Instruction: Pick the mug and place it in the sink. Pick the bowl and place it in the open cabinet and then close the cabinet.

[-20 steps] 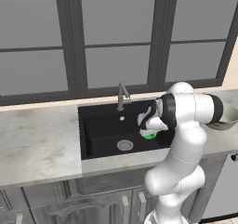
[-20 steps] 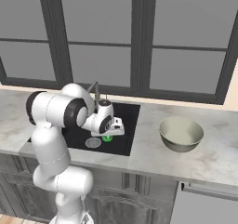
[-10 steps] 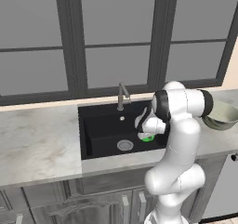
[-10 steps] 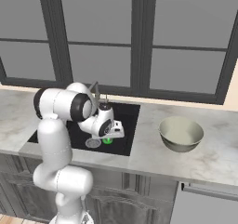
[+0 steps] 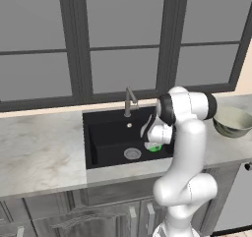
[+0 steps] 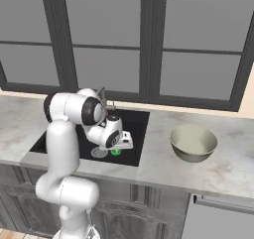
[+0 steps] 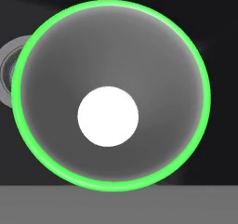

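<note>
You've got the gripper (image 5: 153, 143) down in the sink (image 5: 106, 140), jaws clamped narrow on the mug (image 7: 111, 95). Its open mouth sits directly under the hand, drain (image 7: 5, 74) just beside it.

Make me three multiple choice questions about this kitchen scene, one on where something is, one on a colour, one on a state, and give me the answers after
1. Where is the bowl?
A. On the counter to the right of the sink
B. Inside the sink
C. On the window sill

2. What colour is the rim of the mug?
A. Red
B. Bright green
C. Blue

3. How is the tool at this moment?
A. Wide open above the bowl
B. Shut on the mug, low over the sink
C. Shut on the faucet

Answers:
1 A: the right base view shows the bowl resting on the marble counter, apart from the black basin.
2 B: the hand view looks straight into the mug, ringed in bright green.
3 B: both base views show green at the tool's tip over the basin, near the drain.
</note>
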You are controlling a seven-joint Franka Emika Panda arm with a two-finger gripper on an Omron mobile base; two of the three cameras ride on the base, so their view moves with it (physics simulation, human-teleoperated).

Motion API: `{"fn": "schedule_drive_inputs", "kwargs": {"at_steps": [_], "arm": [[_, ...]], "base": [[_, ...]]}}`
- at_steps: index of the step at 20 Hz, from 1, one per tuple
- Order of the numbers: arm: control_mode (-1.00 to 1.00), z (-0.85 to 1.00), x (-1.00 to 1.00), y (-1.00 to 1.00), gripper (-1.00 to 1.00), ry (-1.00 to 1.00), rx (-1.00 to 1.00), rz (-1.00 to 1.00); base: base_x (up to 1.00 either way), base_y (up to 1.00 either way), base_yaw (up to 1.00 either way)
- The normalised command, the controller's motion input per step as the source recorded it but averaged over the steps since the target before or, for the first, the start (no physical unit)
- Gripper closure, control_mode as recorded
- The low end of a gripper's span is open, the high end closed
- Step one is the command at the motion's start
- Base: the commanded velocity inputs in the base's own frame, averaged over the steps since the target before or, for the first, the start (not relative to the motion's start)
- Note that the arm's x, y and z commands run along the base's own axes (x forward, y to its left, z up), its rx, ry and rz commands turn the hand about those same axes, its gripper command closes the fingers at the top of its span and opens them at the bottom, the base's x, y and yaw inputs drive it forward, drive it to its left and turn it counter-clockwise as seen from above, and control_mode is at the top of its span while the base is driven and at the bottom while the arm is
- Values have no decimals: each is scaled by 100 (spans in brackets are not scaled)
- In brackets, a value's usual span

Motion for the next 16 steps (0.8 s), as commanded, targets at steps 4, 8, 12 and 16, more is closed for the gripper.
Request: {"fn": "schedule_drive_inputs", "kwargs": {"at_steps": [4, 8, 12, 16], "arm": [[-100, -23, 19, 0, 100, 0, 0, 0], [-100, -23, 18, 0, 100, 0, 0, 0], [-100, -23, 21, 0, 100, 0, 0, 0], [-100, -22, 20, 0, 100, 0, 0, 0]], "base": [[0, 0, 0], [0, 0, 0], [0, 0, 0], [0, 0, 0]]}}
